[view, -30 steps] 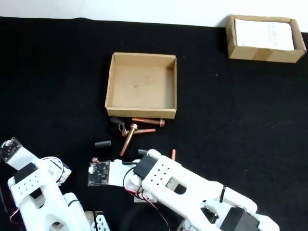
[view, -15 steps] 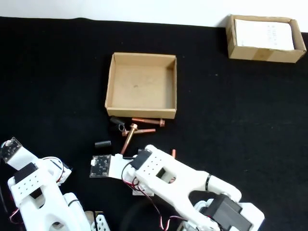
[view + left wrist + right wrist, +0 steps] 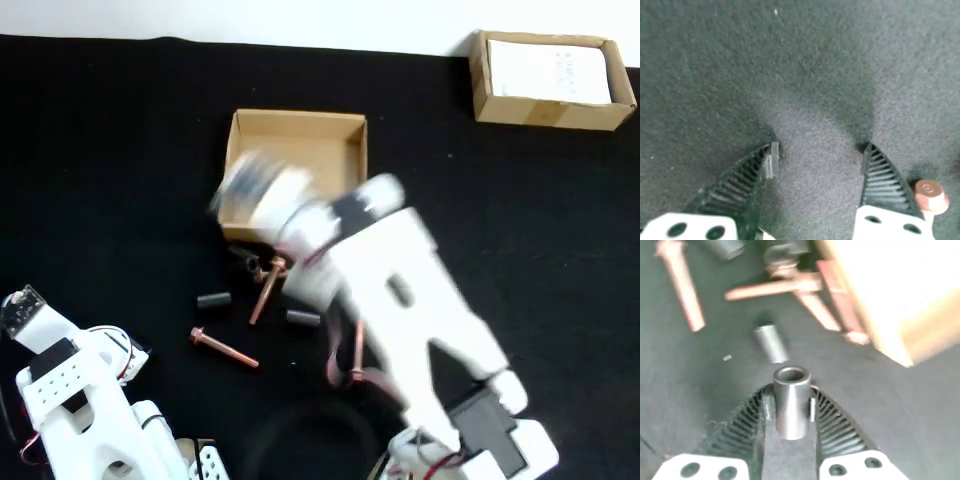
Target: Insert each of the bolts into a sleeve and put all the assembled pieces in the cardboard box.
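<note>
The right pincer [image 3: 790, 392] is clenched on a dark sleeve [image 3: 791, 407], which stands upright between its ribbed fingers with the open bore showing at the top. Just beyond the pincer's tips a second sleeve [image 3: 771, 342] lies on the black desk [image 3: 695, 385]. Farther out past that, several copper bolts [image 3: 772, 287] lie crossed over one another, close to the near wall of the cardboard box [image 3: 900, 290], which sits ahead of the pincer and off to one side. Seen from above, the right arm [image 3: 400, 290] stands raised across the near edge of the box. On the desk beside it lie a lone bolt [image 3: 225, 349] and a short loose sleeve [image 3: 213, 299], apart from each other. The left pincer [image 3: 820, 152] is released, its fingers spread wide and hanging close over the desk, with dark cloth showing between them. A copper bolt head [image 3: 927, 192] sits just outside one finger, right beside it.
</note>
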You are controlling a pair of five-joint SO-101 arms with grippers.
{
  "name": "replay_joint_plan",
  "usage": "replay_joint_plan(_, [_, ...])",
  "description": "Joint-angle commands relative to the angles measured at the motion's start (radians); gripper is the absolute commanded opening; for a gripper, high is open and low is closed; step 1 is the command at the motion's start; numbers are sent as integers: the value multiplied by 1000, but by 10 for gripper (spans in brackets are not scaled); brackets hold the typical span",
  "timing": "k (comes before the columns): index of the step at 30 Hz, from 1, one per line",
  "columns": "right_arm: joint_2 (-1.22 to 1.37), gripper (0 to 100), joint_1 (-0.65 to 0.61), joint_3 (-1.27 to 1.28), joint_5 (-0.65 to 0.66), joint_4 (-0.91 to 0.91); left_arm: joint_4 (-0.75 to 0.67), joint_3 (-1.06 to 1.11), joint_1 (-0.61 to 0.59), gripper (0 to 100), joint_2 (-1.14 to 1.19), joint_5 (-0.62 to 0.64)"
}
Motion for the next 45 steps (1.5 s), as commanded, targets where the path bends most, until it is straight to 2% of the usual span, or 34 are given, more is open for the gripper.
replay_joint_plan(1, [-5,8,196,-186,-135,96,-23,-5,18,274,2,-9])
replay_joint_plan(4, [-30,8,374,-213,-242,150,-38,-7,64,274,-1,-57])
replay_joint_plan(7, [-125,8,552,-127,-328,154,-38,-24,97,274,-1,-87])
replay_joint_plan(12, [-371,8,834,166,-342,90,-28,-179,171,271,5,-167])
replay_joint_plan(14, [-490,8,961,325,-339,8,55,-288,222,271,4,-221])
replay_joint_plan(19, [-811,8,1236,710,-224,-199,411,-562,443,273,7,-302])
replay_joint_plan(23, [-1053,8,1414,983,-124,-340,479,-627,662,272,7,-451])
replay_joint_plan(26, [-1213,8,1521,1158,-66,-430,539,-615,846,273,7,-491])
replay_joint_plan(30, [-1388,8,1624,1320,6,-489,563,-616,1095,273,8,-624])
replay_joint_plan(34, [-1532,8,1662,1422,58,-487,563,-613,1325,274,21,-647])
replay_joint_plan(36, [-1590,8,1667,1454,74,-483,578,-619,1399,274,53,-697])
replay_joint_plan(39, [-1653,8,1667,1472,81,-483,638,-667,1403,274,111,-776])
replay_joint_plan(42, [-1670,8,1666,1466,81,-481,686,-731,1319,274,206,-881])
replay_joint_plan(45, [-1669,8,1659,1466,83,-483,703,-733,1264,274,341,-1186])
